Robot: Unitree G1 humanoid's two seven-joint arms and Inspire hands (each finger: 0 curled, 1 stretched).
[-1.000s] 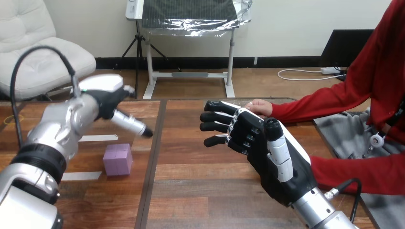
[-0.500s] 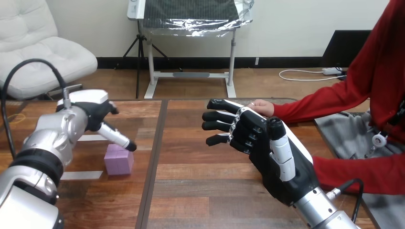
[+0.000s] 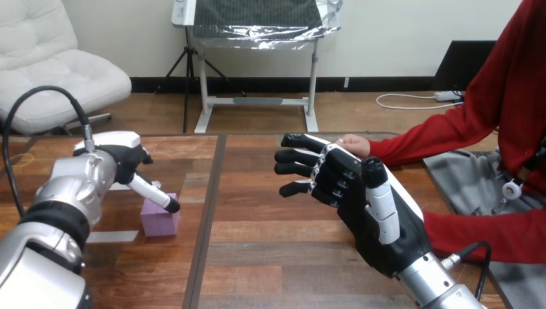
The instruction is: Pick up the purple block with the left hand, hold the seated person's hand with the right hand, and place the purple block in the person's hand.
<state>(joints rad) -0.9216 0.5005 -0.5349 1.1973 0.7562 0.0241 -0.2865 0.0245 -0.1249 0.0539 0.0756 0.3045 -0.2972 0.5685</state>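
Touches the top of the purple block [image 3: 160,222], lying on the table [image 3: 277,241] at lower left, with a straight finger of the left hand [image 3: 123,161]; grips nothing. Holds the right hand [image 3: 351,190] at centre frame, fingers spread and straight, just below the person's hand [image 3: 353,144]; cannot tell whether touching.
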